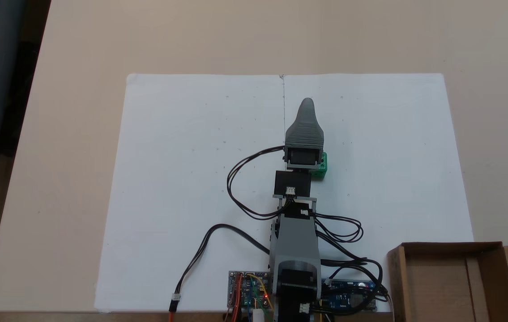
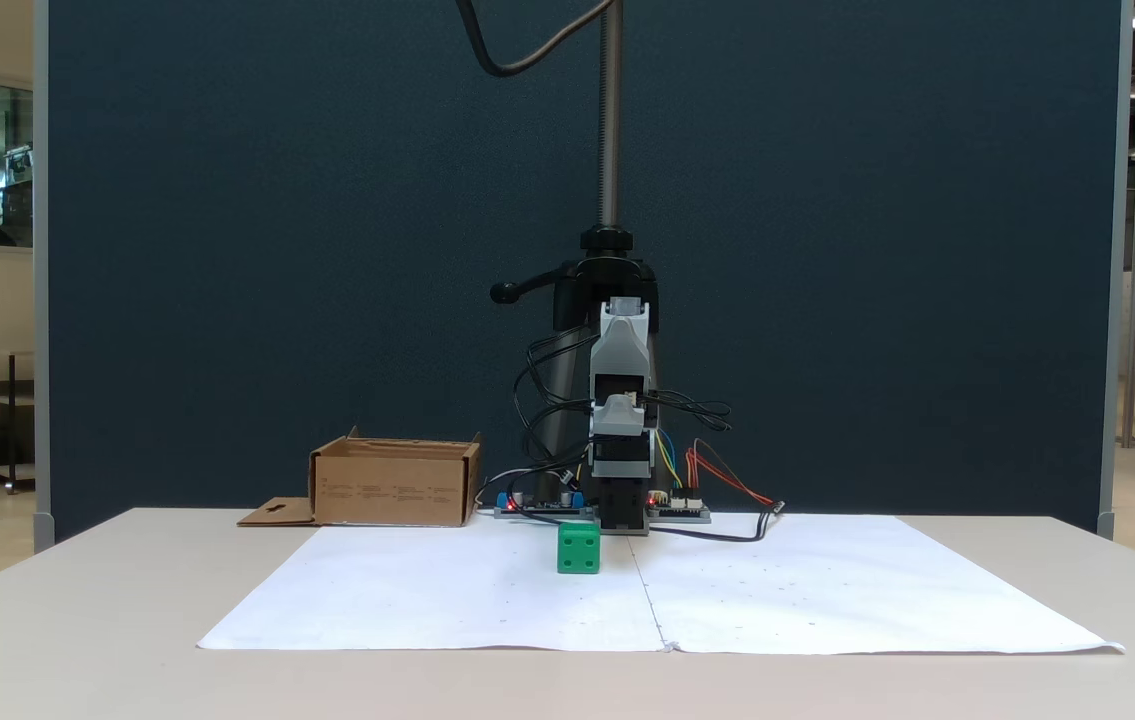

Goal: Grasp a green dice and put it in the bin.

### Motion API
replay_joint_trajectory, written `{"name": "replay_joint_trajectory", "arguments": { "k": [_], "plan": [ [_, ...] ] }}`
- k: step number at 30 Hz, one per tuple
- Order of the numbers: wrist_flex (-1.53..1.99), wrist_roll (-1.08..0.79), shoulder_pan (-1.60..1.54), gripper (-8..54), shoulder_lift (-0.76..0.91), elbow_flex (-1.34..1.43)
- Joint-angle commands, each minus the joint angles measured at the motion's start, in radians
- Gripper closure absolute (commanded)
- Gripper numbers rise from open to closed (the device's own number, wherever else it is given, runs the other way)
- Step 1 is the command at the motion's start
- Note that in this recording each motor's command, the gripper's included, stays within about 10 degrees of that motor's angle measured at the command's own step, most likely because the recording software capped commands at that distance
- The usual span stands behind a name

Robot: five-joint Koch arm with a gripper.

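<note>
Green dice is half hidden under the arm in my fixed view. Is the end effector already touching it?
Observer: No. In a fixed view the end effector hangs well above the green dice, with clear space between them.
Operator: Is the dice lying flat?
Observer: Yes, it sits flat on the white paper, with no edge lifted.
Operator: Does the flap of the box stand up?
Observer: No. The flap of the box lies flat on the table.
</note>
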Motion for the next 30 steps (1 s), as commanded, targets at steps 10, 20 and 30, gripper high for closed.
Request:
{"name": "replay_joint_trajectory", "arguments": {
  "k": [10,20,30],
  "plan": [
    [-0.094,0.012,0.006,0.7,0.114,0.061],
    [-0.092,0.012,0.008,0.7,0.112,0.061],
    [-0.091,0.021,0.002,1.6,0.112,0.061]
  ]
}}
